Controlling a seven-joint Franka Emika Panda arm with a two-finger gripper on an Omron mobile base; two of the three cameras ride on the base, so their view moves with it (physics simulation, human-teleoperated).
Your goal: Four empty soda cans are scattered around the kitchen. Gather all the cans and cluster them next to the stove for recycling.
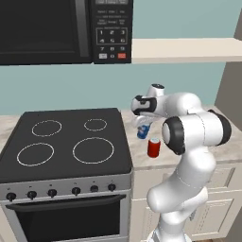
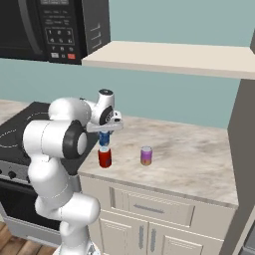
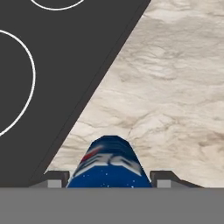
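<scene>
The hand (image 1: 143, 126) is clamped on the blue soda can (image 1: 143, 132), its jaws set against the can's sides, and holds it just above the marble worktop (image 2: 199, 159) beside the stove (image 1: 66, 142). The hand view has the can's lower end at 6 o'clock and the black cooktop edge running toward 12. A red can (image 1: 154, 148) stands near it at 5 o'clock in the left base view; a purple-pink can (image 2: 146, 156) stands further along the worktop. The step looks like placing: the next move calls for lowering the can upright, clear of the red one, then letting go.
</scene>
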